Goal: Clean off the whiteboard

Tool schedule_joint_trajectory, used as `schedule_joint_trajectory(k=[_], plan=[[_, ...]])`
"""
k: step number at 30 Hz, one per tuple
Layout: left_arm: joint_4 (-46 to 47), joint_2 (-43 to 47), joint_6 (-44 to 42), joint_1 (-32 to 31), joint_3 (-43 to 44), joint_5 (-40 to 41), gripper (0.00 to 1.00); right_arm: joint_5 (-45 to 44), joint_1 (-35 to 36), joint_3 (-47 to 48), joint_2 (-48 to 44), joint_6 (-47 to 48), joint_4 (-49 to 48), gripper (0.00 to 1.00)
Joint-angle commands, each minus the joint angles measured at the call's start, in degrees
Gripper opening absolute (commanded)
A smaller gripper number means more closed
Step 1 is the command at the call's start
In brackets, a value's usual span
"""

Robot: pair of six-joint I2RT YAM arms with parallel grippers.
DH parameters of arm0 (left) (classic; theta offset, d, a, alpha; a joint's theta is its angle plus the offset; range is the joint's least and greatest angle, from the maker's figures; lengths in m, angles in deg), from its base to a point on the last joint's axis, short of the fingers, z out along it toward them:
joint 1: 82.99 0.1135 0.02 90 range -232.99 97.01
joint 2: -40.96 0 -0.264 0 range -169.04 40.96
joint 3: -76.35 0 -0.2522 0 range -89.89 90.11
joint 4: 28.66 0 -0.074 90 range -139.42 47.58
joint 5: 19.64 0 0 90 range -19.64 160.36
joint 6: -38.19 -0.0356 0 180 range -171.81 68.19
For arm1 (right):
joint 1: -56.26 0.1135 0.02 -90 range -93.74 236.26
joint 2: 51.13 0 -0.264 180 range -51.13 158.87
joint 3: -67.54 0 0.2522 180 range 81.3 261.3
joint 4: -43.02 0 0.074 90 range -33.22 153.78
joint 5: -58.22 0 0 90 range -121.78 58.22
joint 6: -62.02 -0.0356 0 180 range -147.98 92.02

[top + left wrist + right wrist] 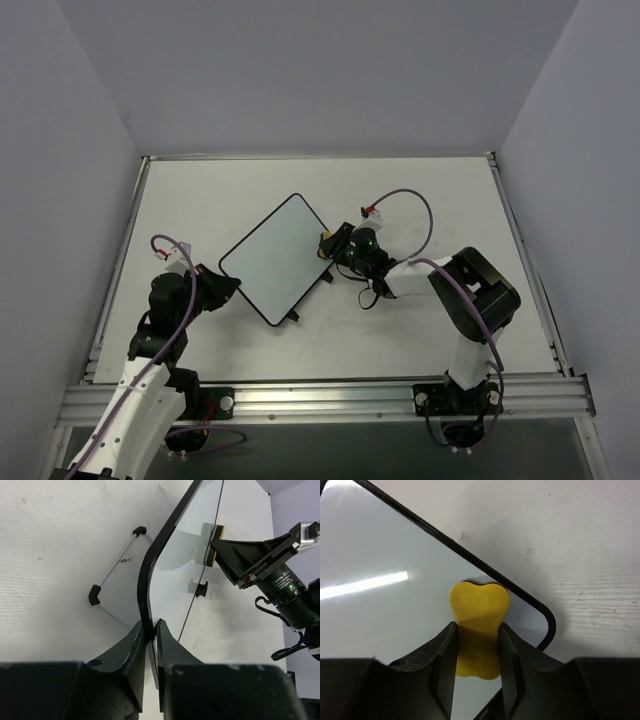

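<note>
The whiteboard point(272, 258) lies tilted in the middle of the table, white with a thin black frame; its face shows no marks. My left gripper point(226, 287) is shut on the board's near-left edge; the left wrist view shows the black frame point(146, 580) pinched between my fingers point(131, 645). My right gripper point(330, 243) is shut on a small yellow sponge point(477, 630) and presses it on the board's right corner point(547, 620). The sponge also shows in the left wrist view point(216, 545) against the glossy board face.
The board's wire foot with black tips point(116, 562) rests on the white table point(420, 190) beside my left gripper. Another black foot point(293, 316) sticks out at the board's near edge. Grey walls enclose the table on three sides.
</note>
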Motion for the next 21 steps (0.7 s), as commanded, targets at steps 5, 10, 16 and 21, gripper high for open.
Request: schedule_joint_trajectory(k=[5, 10, 16, 21], plan=[[-15.0, 0.4, 1.8, -0.4, -1.1, 4.4, 0.02, 1.3, 2.4, -0.5, -0.1, 1.9, 11.9, 0.0], [-18.6, -2.4, 3.5, -1.9, -0.7, 7.2, 0.02, 1.1, 4.8, 2.4, 0.0, 2.4, 12.8, 0.0], [-20.4, -7.2, 5.7, -7.9, 1.1, 14.7, 0.02, 0.6, 8.6, 9.2, 1.3, 3.6, 15.7, 0.0], [-22.4, -10.7, 7.5, -12.9, 3.5, 19.9, 0.02, -0.3, 11.3, 16.9, 3.0, 4.7, 18.8, 0.0]])
